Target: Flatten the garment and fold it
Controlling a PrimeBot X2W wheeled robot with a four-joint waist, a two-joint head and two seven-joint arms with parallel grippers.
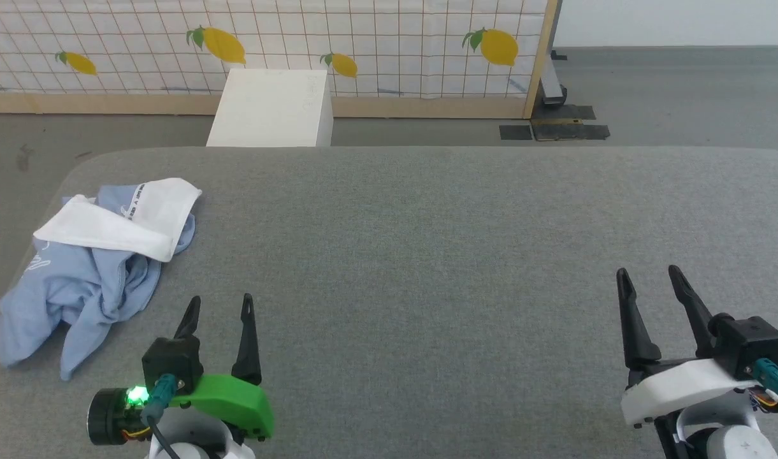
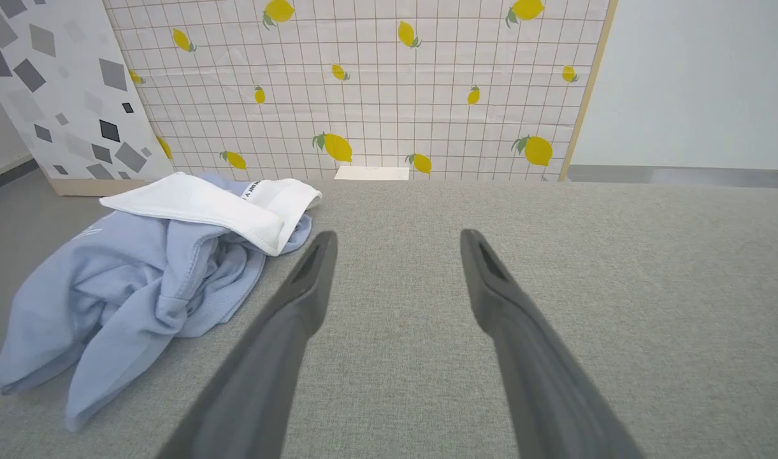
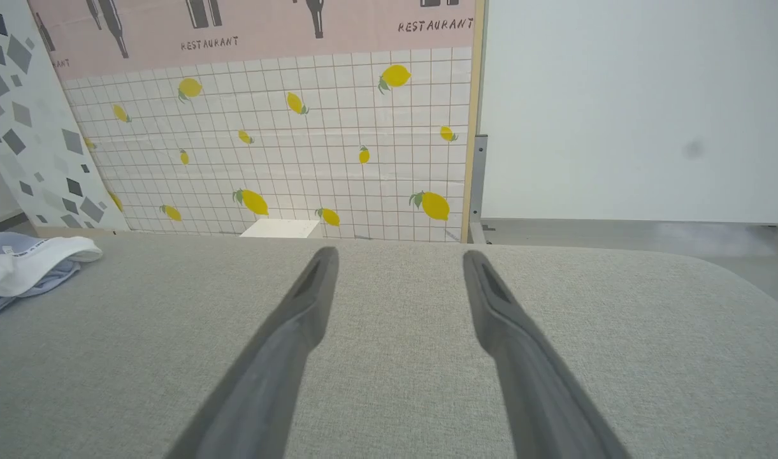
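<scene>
The garment (image 1: 89,274) lies bunched at the far left of the grey surface (image 1: 427,268), with its left side close to the edge. That is the main risk. A careless pull outward could drag it over the edge. A pinch into the heap may also catch several layers at once, so the garment would lift as a lump instead of opening.

The right gripper (image 1: 647,271) sits well apart from the cloth, at the lower right. Until the garment is drawn toward the middle, a two-armed spread looks hard to reach. The left gripper (image 1: 221,298) is near the cloth, just to its right and not touching. Both sets of jaws stand wide and hold nothing.

The garment is light blue, soft and deeply creased, and folded over itself. No sleeve or hem can be told apart for certain. The white collar (image 1: 121,220) flops across the top with a printed label strip showing on it. Two blue flaps trail toward the near edge.
</scene>
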